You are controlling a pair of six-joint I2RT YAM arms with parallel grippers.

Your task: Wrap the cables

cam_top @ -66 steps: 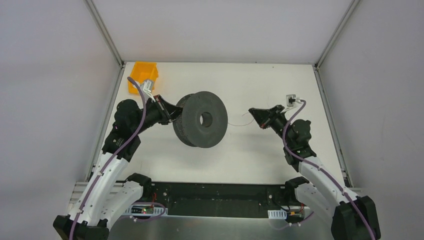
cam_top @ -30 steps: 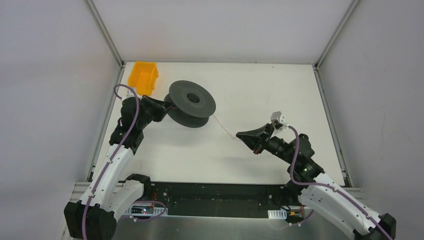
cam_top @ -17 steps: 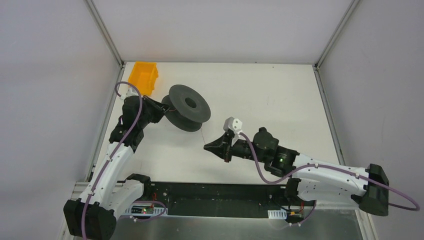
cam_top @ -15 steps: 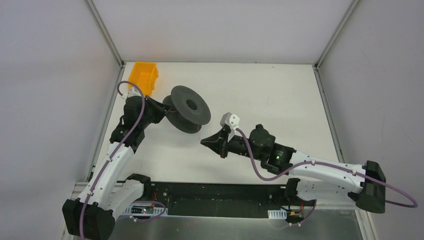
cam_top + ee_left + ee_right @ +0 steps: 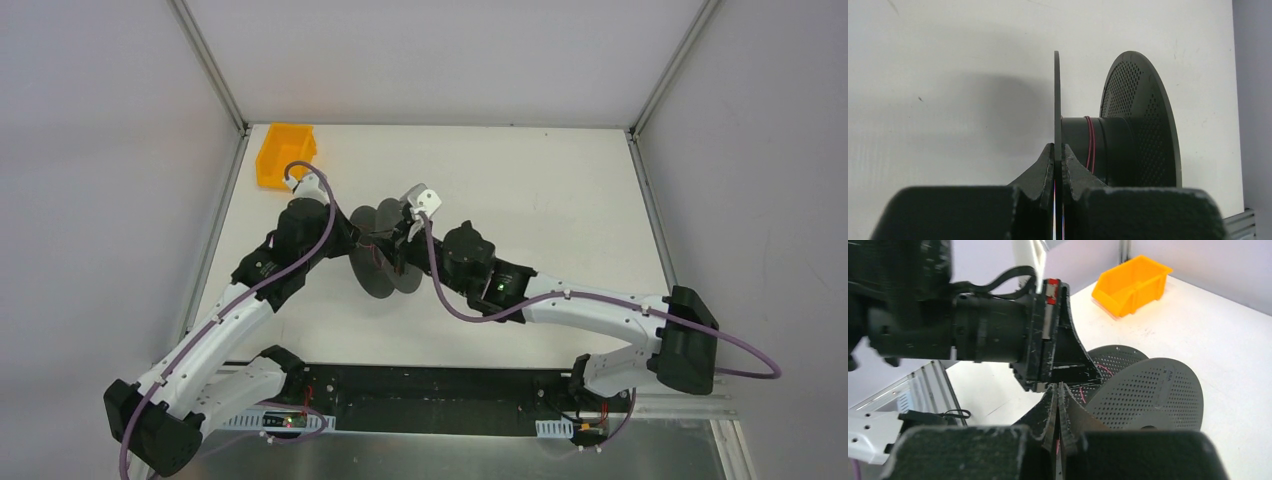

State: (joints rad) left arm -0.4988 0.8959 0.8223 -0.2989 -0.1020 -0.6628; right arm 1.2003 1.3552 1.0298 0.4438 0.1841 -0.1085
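Observation:
The dark grey spool (image 5: 385,265) is held on edge above the middle left of the table. My left gripper (image 5: 1058,150) is shut on its thin near flange (image 5: 1057,95). A few turns of the thin red cable (image 5: 1090,145) lie round the hub. My right gripper (image 5: 1057,386) is shut with the red cable (image 5: 1057,443) pinched between its fingers. It is right at the spool's perforated flange (image 5: 1148,395), just in front of my left gripper (image 5: 1058,355). In the top view my right gripper (image 5: 397,235) sits over the spool's top edge and my left gripper (image 5: 352,240) meets the spool from the left.
An orange bin (image 5: 285,155) stands at the far left corner of the white table and also shows in the right wrist view (image 5: 1130,285). My right arm (image 5: 590,305) stretches across the table from the right. Metal frame rails (image 5: 210,70) border the table.
My right gripper has swung from the right half of the table leftward up to the spool, drawing the cable with it. My left arm has turned the spool more edge-on.

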